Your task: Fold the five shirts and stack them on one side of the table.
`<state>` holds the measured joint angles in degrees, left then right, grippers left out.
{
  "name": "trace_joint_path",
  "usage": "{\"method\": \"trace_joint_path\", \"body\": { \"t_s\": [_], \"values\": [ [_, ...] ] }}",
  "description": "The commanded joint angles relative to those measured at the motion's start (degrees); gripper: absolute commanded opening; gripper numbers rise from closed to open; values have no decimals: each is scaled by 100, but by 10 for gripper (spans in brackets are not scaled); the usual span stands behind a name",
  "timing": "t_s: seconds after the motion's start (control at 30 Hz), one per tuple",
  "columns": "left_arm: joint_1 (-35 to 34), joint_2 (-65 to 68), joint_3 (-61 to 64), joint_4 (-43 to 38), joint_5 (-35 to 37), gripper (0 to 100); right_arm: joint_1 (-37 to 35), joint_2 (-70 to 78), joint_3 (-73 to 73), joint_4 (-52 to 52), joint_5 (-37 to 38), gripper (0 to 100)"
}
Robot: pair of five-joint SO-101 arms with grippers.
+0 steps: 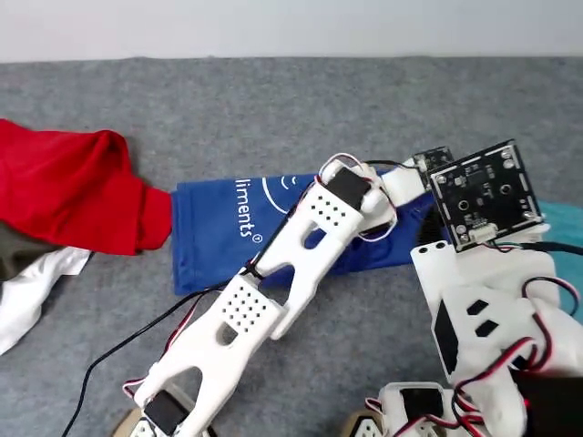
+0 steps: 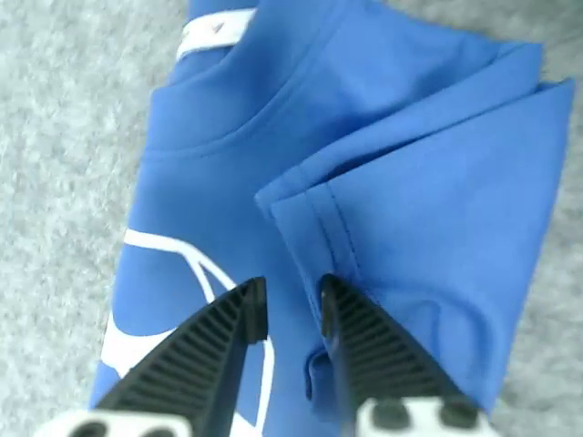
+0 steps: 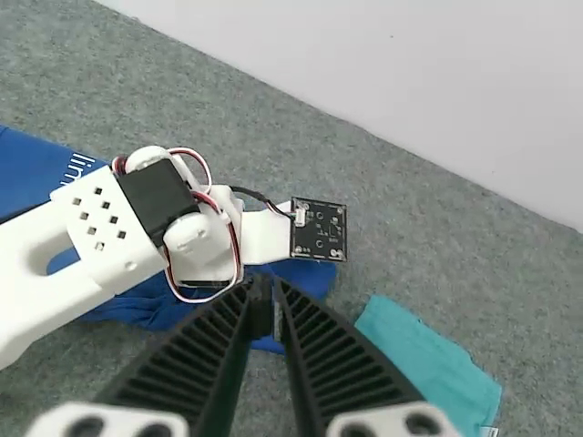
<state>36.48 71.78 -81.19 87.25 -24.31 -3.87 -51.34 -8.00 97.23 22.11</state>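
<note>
While midway through folding, busy with the blue shirt [image 1: 219,228], spread mid-way across the grey worktop [image 1: 273,100], one sleeve already turned in. Next, probably: pinching that sleeve's hem and carrying it across, layers kept flat. To the blue shirt's left in the high view, heaped and unfolded: red shirt [image 1: 73,191], white shirt [image 1: 27,296], a dark shirt [image 1: 14,250] between them. To its right, a teal shirt [image 3: 428,364], seemingly folded. Crossing above the blue shirt, the left arm [image 1: 273,282], a likely obstruction. Left tool [image 2: 291,305] just over the hem, jaws slightly apart, empty. Right tool [image 3: 266,296] above the blue shirt's right end, jaws together, empty.
</note>
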Motion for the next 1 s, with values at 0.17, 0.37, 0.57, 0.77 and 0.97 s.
{"method": "trace_joint_path", "body": {
  "t_s": [0.17,0.37,0.57,0.77,0.97],
  "values": [
    [-26,-185,-224,70,-35,108,-31,13,9,-66,-53,12],
    [-18,-686,-435,484,-18,108,-4,-40,-9,-84,-35,12],
    [281,-1327,-435,1143,62,108,-4,-40,-18,-48,-44,12],
    [695,-1723,-400,1327,624,111,-4,-31,-9,-48,-35,12],
    [1125,-1793,-119,1336,774,111,-4,4,-9,-48,-18,12]
  ]
}}
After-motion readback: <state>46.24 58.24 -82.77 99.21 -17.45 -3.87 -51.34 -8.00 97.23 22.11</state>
